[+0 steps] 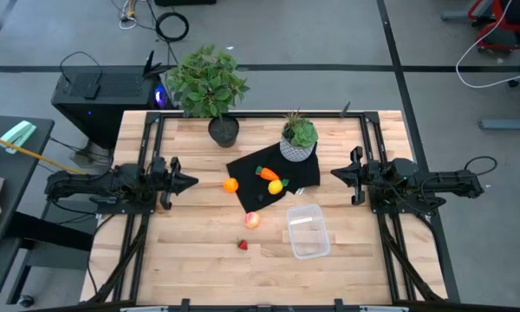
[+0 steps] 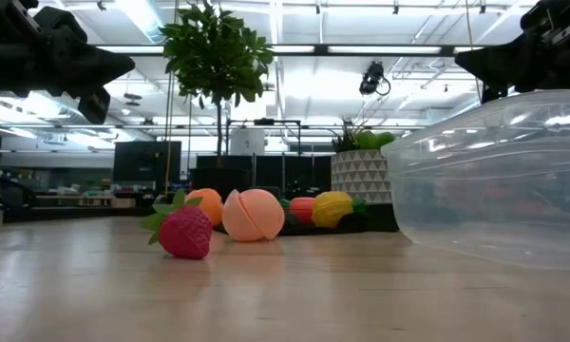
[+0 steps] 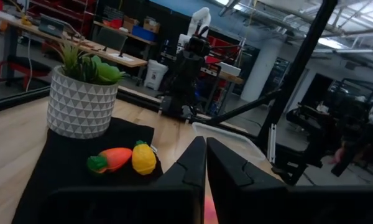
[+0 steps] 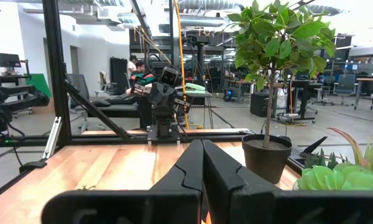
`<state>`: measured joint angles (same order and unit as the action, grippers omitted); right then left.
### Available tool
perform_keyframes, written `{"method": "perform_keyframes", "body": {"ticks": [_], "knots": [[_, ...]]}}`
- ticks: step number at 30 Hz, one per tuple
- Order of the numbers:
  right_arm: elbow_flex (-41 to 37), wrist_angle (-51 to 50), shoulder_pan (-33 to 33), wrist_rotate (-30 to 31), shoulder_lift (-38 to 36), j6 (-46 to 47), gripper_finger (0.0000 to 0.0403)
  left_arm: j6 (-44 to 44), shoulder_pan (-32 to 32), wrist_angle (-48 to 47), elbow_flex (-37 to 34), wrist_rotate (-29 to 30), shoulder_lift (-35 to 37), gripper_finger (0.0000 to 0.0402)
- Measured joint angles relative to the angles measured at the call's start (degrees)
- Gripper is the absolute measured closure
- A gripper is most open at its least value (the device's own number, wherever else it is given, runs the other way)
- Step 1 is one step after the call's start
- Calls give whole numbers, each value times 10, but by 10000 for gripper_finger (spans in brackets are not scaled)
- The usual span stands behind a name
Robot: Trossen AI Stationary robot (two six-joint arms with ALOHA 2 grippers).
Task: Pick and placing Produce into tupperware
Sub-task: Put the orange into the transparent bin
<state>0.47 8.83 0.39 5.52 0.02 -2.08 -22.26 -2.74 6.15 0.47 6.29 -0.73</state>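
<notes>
The left claw [image 1: 191, 182] hangs over the counter's [image 1: 165, 260] left edge, its fingers pressed together and holding nothing. Just toward the middle from it the orange ball [image 1: 230, 185] sits at the left corner of the black mat [image 1: 247, 169]. On the mat itself lie the carrot [image 1: 267, 174] and the yellow piece [image 1: 276, 185], touching or nearly so, in front of the white patterned pot [image 1: 296, 149]. Off the mat, nearer the front edge, rests the pinkish-red ball [image 1: 252, 220], and nearer the front again the strawberry [image 1: 242, 244].

Right of these the tupperware [image 1: 308, 230] stands open and empty on the bare wood, toward the front right. The right claw [image 1: 333, 172] hovers by the right edge, also closed and empty.

Nothing is packed yet, so the step in hand looks like the first pick. The orange ball is nearest the left claw, a sensible start. The fingers should spread well before descending, then straddle the ball across its widest part, since a round toy will roll away from an off-centre pinch. The container is light and may slide, so release should happen from just above its floor, without touching its rim.
</notes>
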Motion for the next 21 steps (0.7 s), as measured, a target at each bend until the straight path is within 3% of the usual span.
{"method": "perform_keyframes", "body": {"ticks": [6, 10, 17, 21], "knots": [[0, 0, 0, 0, 0, 1, 393, -39, 0, 19, 0, 5, 0, 382], [0, 5, 0, 0, 0, 47, 393, -32, 0, 84, 0, 6, 0, 379], [0, 34, 0, 0, 0, 218, 393, 98, 0, 212, 0, 6, 0, 390], [0, 80, 0, 7, 0, 254, 393, 142, 0, 243, 0, 6, 0, 392]]}}
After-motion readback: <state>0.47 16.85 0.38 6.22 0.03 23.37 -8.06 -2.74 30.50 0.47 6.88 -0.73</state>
